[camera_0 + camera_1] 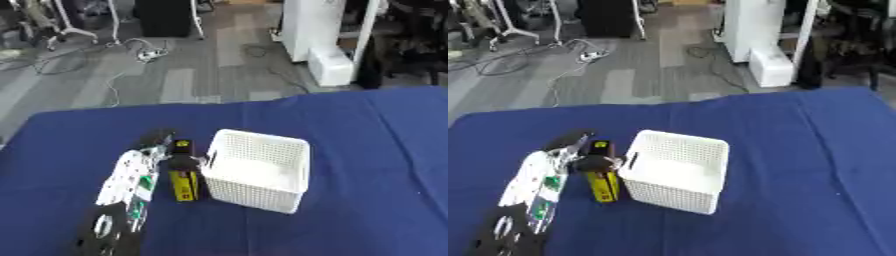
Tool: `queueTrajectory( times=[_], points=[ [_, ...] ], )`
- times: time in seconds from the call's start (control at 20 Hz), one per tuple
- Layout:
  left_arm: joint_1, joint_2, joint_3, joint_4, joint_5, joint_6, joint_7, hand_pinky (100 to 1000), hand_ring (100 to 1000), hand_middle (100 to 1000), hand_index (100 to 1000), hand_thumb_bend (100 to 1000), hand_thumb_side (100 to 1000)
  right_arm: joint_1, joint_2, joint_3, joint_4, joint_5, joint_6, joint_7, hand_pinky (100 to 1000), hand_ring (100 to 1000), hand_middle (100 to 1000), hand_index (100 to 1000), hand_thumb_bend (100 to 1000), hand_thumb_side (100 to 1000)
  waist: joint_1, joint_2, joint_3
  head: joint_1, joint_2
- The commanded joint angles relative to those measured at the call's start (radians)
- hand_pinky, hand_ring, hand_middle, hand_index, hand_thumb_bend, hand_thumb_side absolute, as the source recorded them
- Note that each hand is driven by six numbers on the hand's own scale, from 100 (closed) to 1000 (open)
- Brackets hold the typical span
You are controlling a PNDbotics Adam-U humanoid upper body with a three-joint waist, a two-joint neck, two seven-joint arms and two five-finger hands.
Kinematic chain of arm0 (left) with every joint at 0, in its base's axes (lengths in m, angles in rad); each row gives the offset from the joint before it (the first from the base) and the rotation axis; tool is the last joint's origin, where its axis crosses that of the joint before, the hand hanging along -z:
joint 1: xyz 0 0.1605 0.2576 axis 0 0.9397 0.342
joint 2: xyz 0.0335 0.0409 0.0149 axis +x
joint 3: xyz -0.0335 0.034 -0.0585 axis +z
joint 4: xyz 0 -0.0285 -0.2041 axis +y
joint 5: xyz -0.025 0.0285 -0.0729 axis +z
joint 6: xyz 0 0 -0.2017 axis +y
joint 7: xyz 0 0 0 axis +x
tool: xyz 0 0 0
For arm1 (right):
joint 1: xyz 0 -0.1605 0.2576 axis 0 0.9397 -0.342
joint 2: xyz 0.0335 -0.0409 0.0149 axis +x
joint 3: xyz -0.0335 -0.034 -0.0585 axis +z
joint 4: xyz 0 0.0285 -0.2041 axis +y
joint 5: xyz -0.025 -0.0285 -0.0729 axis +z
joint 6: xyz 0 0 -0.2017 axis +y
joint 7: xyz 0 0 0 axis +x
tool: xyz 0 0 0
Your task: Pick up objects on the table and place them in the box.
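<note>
On a blue-clothed table point(367, 150), from left: left arm point(127, 185), white-shelled over black, reaching up from the lower left corner toward the table's middle. At its tip, left hand point(171, 152), black, fingers curled round the upper part of a yellow-and-black box-shaped object point(184, 182). Object standing on the cloth, long side upright, top end under the hand, bottom end resting on the blue. Label or make not readable.

Just right of the object, touching or nearly touching it: white perforated plastic basket point(293, 152), rectangular, open-topped, set a little askew to the table's edge. Nothing to be made out inside, only its pale floor. Hand right beside the basket's left wall; contact with the wall impossible to tell.

Right half of the table: bare blue cloth only. Right hand showing in neither view.

Beyond the far edge: grey floor point(192, 75), trailing cables point(140, 50), white cabinet point(319, 30).
</note>
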Motion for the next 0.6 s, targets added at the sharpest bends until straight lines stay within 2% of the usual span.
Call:
queueTrajectory(
  times=[0.05,0.6],
  points=[
    [-0.01,0.0,0.01,-0.01,0.006,0.018,-0.006,386,729,1000,1000,457,634,-0.012,-0.026,-0.01,-0.013,-0.001,0.002,-0.003,178,310,320,487,100,1000,-0.004,-0.006,-0.001,0.002,0.001],
    [-0.009,-0.004,0.024,0.027,-0.001,0.029,-0.006,396,732,1000,1000,459,623,-0.013,-0.026,-0.011,-0.013,-0.002,0.002,-0.003,178,310,320,487,100,1000,-0.004,-0.006,-0.001,0.001,0.002]
  ],
)
